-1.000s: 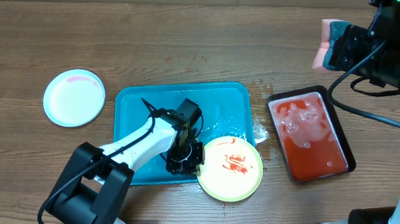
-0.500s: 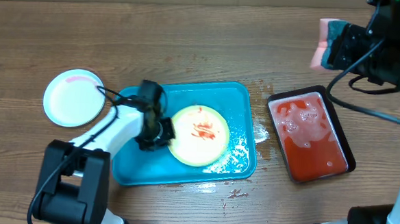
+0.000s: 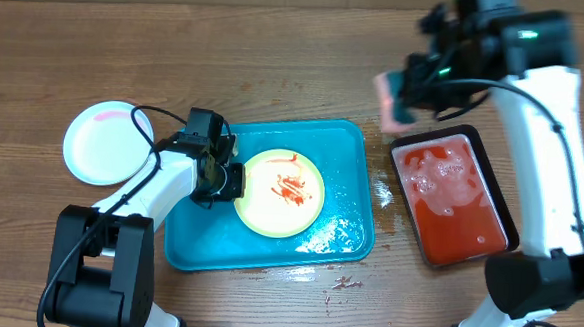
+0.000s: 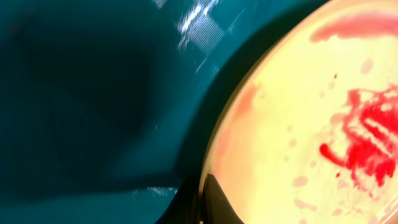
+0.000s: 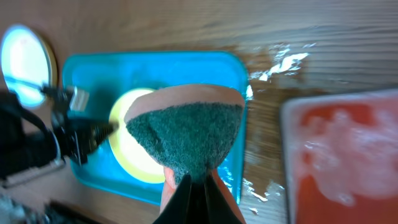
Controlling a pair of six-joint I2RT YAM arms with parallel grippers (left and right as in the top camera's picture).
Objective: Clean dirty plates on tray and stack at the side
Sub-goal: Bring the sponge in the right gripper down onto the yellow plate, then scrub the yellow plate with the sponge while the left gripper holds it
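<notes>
A pale yellow plate (image 3: 280, 192) smeared with red sauce lies on the turquoise tray (image 3: 342, 156). My left gripper (image 3: 227, 180) is shut on the plate's left rim; the left wrist view shows the rim (image 4: 211, 155) pinched between my fingertips (image 4: 202, 205). A white plate (image 3: 107, 142) with a faint red smear lies on the table left of the tray. My right gripper (image 3: 408, 94) is shut on a pink and green sponge (image 3: 388, 98), held in the air above the tray's right corner; the sponge (image 5: 186, 134) shows in the middle of the right wrist view. The third plate is out of view.
A black tray of red liquid (image 3: 453, 197) stands right of the turquoise tray. Water and red specks wet the table between them and near the front edge (image 3: 344, 281).
My left gripper has slid the yellow plate a little further left and back on the tray. My right arm has swung left and down with the sponge, from the far right to above the tray's right corner.
</notes>
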